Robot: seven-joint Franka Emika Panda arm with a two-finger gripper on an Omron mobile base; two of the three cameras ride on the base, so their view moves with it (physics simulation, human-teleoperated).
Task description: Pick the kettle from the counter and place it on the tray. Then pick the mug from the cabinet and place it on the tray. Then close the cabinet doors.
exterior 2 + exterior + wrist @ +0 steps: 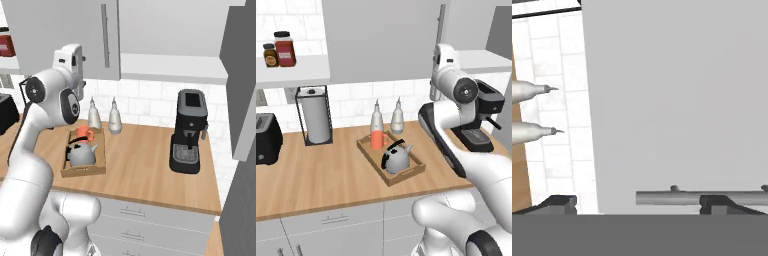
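Kettle and mug are done: I see the squat silver-grey metal kettle [397, 158] and the small orange-red mug [377, 139] sitting together inside the shallow brown wooden tray [369, 153], so the doors are what is left. My gripper [637, 202] is up before the flat grey cabinet door [677, 100], released, jaws spread, both tips clear of the long silver bar handle [677, 198]. I judge the panel rigid, light and hinge-guided, the bar slick, so I'd push flat near the handle.

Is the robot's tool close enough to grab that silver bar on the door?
Not yet. In the hand view the tool is open, still some way off the grey door, and the bar lies well beyond the fingertips. Nothing blocks it.
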